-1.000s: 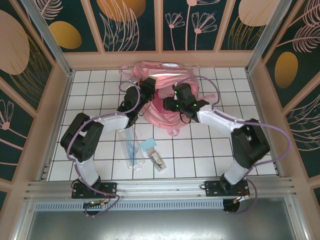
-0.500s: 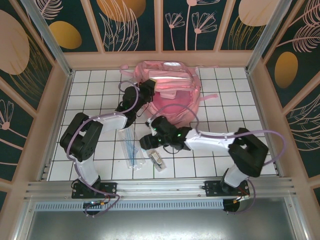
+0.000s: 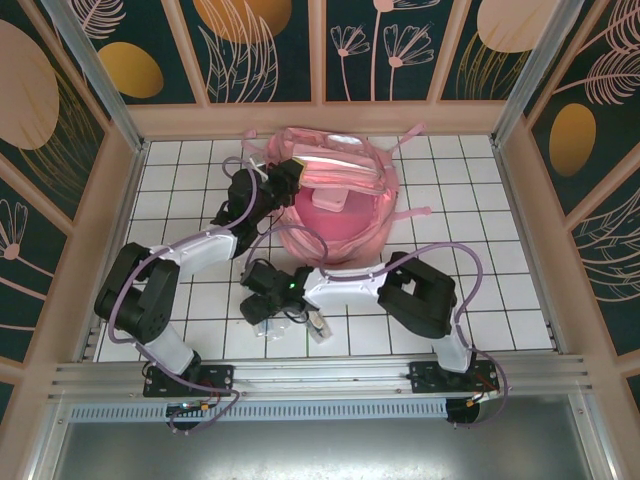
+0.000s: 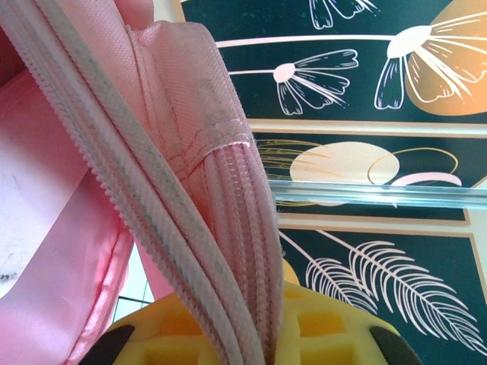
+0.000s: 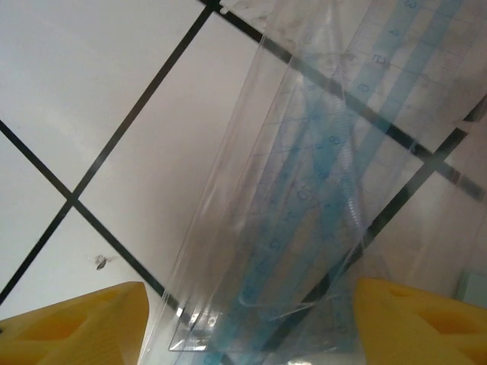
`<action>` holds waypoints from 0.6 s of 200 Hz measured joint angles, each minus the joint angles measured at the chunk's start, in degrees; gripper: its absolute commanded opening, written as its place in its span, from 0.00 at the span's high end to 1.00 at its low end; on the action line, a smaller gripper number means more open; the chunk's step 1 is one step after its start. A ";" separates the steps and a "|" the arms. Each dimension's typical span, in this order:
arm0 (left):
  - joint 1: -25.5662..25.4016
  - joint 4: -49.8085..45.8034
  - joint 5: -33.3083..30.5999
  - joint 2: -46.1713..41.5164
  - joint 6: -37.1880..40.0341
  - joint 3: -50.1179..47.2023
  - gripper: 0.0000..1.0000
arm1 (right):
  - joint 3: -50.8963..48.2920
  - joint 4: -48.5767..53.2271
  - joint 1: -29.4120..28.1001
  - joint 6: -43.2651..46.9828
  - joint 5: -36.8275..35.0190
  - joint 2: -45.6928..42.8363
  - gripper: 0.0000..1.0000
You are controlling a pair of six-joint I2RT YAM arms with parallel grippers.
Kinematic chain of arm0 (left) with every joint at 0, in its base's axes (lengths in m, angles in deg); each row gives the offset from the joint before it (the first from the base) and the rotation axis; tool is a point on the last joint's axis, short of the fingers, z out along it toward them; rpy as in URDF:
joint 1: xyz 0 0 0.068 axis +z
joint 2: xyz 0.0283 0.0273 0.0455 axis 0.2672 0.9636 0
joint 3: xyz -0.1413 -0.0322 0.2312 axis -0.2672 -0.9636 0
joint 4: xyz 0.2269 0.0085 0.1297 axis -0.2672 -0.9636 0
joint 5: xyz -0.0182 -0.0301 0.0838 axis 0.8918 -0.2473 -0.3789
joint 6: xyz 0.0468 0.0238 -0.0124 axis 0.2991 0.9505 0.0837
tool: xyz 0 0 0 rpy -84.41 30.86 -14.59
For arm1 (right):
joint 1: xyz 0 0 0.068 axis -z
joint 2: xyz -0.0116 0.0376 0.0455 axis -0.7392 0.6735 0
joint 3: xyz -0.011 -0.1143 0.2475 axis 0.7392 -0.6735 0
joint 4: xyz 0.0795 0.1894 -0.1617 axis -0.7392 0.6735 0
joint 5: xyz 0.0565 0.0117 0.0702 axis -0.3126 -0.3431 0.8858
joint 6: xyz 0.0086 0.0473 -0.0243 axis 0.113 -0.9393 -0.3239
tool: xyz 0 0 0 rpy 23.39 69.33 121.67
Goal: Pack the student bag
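The step in hand looks like fetching the next item for the bag. The student bag [image 3: 340,225] lies at the far middle of the tiled table [image 3: 450,290], its mouth gaping toward the near side, with a pale flat pink thing [image 3: 330,200] showing inside.

The left gripper [image 3: 283,176] sits at the bag's far-left rim. In the left wrist view its yellow fingers [image 4: 175,346] are closed on the zipper edge [image 4: 152,190], which runs straight down between them, so this arm appears to be holding the opening up.

The right gripper [image 3: 262,305] hovers low over the near-left part of the table, well apart from the bag and on its near side. Its jaws stand wide open. In the right wrist view the two yellow fingertips [image 5: 76,319] flank the end of a clear plastic sleeve [image 5: 304,190] holding blue rulers, which lies flat on the tiles. A small packet [image 3: 318,325] lies just to the right of it.

The next move probably calls for dropping the last bit and closing on the thin, slippery sleeve, then lifting it and carrying it far and right into the held-open mouth.
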 measured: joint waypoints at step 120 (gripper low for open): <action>0.15 0.68 0.44 -0.07 -0.87 -1.40 1.00 | 11.50 17.42 -3.69 -3.65 -12.09 7.17 0.37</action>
